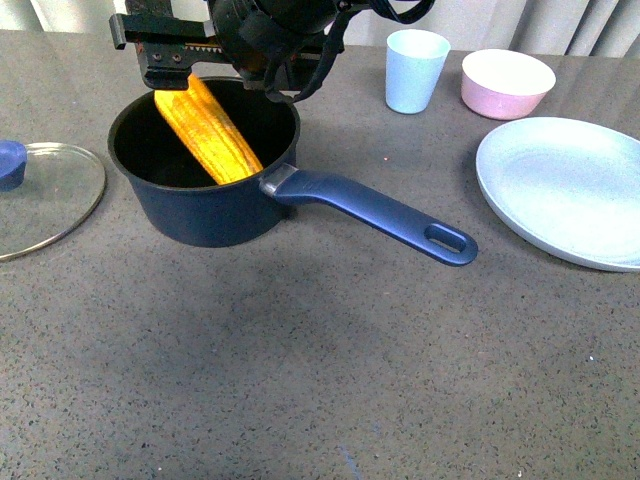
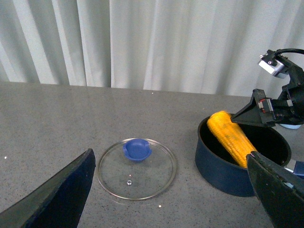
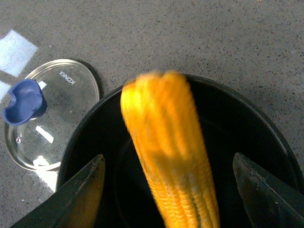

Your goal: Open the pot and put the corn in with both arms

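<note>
The dark blue pot [image 1: 190, 215] stands uncovered on the grey table, its long handle [image 1: 380, 212] pointing front right. The yellow corn [image 1: 208, 128] lies slanted inside it, upper end leaning on the far rim. My right gripper [image 1: 190, 60] hovers open just above the pot's far rim. In the right wrist view the blurred corn [image 3: 171, 161] sits free between that gripper's spread fingers [image 3: 80, 194]. The glass lid [image 1: 45, 195] with a blue knob lies flat to the left of the pot. My left gripper [image 2: 171, 199] is open and empty, on the near side of lid [image 2: 137, 167] and pot [image 2: 228, 166].
A light blue cup [image 1: 415, 70] and a pink bowl [image 1: 507, 82] stand at the back right. A large pale plate [image 1: 565, 190] lies at the right edge. White curtains [image 2: 142, 42] hang behind the table.
</note>
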